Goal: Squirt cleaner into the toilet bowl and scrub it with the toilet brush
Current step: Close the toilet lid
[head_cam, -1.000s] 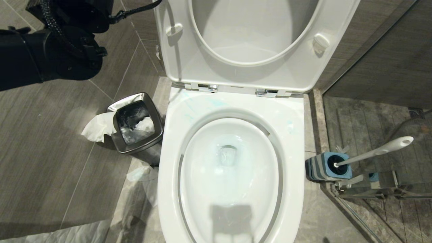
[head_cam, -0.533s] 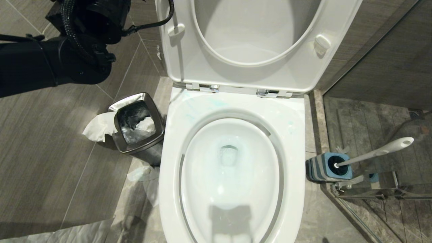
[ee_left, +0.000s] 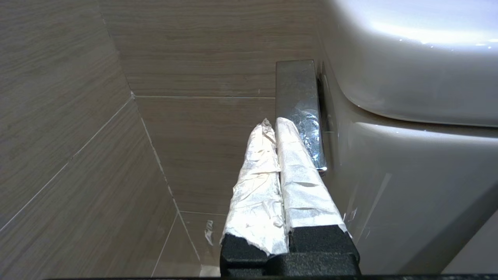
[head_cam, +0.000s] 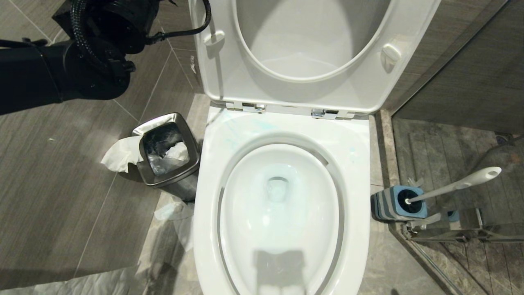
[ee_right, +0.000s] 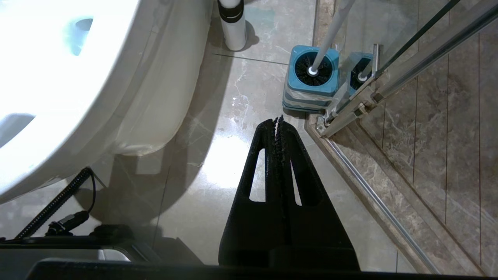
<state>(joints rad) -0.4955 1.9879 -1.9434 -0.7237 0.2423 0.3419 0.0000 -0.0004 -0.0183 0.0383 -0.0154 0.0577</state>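
- Left gripper (ee_left: 275, 123), jaws pressed together and empty, sits at the flush lever (ee_left: 297, 101), 10 o'clock of the toilet bowl (head_cam: 282, 127): push squarely.
- Right gripper (ee_right: 278, 120), jaws closed, idle; toilet brush (head_cam: 454, 184) at 3 o'clock.

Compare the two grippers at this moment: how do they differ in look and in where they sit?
The left gripper has fingers wrapped in silvery foil; the right gripper is bare black with cut-out slots. The left gripper sits at the chrome flush lever on the cistern's side; the right gripper hangs over the floor, apart from the toilet brush in its blue holder. Both are shut and empty.
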